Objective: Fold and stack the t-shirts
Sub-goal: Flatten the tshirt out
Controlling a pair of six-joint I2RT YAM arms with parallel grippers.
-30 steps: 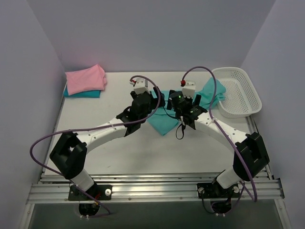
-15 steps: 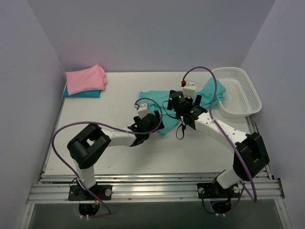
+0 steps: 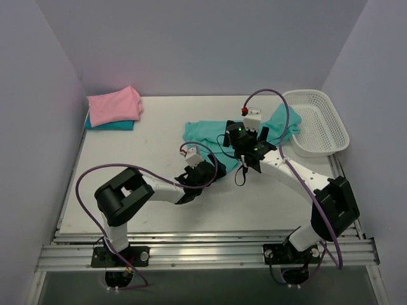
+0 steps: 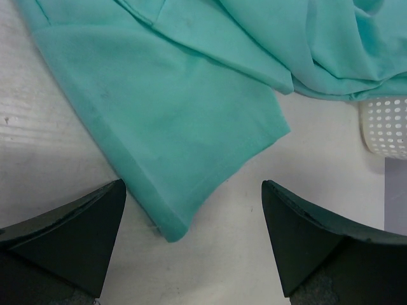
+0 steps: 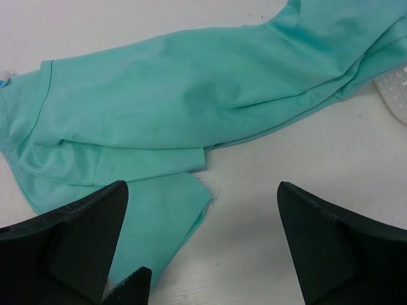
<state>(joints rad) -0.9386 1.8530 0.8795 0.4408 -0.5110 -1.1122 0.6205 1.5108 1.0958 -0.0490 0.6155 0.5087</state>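
Note:
A teal-green t-shirt (image 3: 206, 131) lies partly spread across the middle of the table, its right end bunched against the basket. My left gripper (image 3: 208, 171) is open and low at the shirt's near corner. In the left wrist view that corner (image 4: 166, 223) lies between my open fingers (image 4: 70, 238), and the gripper (image 4: 194, 238) holds nothing. My right gripper (image 3: 244, 147) hovers open over the shirt's middle. In the right wrist view the gripper (image 5: 203, 248) is empty above a folded flap of the shirt (image 5: 191, 101). A folded pink t-shirt (image 3: 113, 105) lies on a folded darker teal-blue t-shirt (image 3: 113, 125) at the back left.
A white plastic mesh basket (image 3: 318, 121) stands at the back right, touching the shirt's bunched end; its rim also shows in the left wrist view (image 4: 385, 127) and the right wrist view (image 5: 395, 89). Purple walls close in the table on three sides.
My left arm has drawn back toward the near side, from over the shirt's left part to its near corner, uncovering the spread left part. The right arm has not moved.

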